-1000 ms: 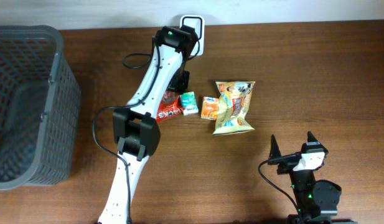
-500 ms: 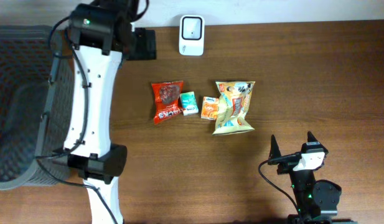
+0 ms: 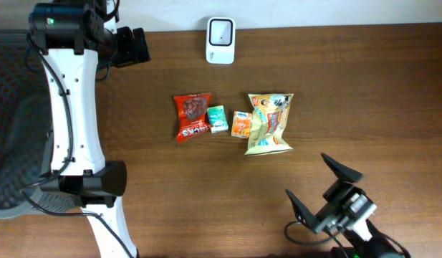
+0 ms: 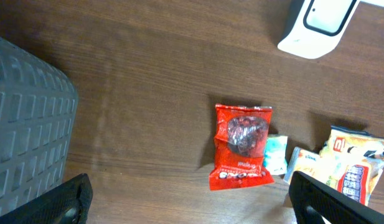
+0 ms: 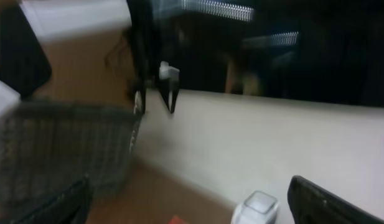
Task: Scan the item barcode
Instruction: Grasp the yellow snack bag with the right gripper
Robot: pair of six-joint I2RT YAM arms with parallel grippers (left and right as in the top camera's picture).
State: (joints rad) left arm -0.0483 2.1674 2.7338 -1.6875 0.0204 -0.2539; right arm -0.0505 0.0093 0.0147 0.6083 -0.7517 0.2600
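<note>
Left hand (image 3: 140, 46) gapes wide, empty, far left by the basket (image 3: 9, 107); right hand (image 3: 319, 190) — wide too — near right; red packet (image 3: 193, 117) lies on the desk (image 3: 364, 86), scanner (image 3: 221, 31) at the far edge.

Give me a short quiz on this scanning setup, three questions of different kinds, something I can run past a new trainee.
1. True or false: the left gripper and the right gripper are both open and empty.
2. Which item lies at the right end of the row, seen from overhead? A: red packet. B: teal packet. C: chip bag.
3. How many items lie in the row on the table in front of the scanner?

Key: 1 true; 2 C; 3 four.
</note>
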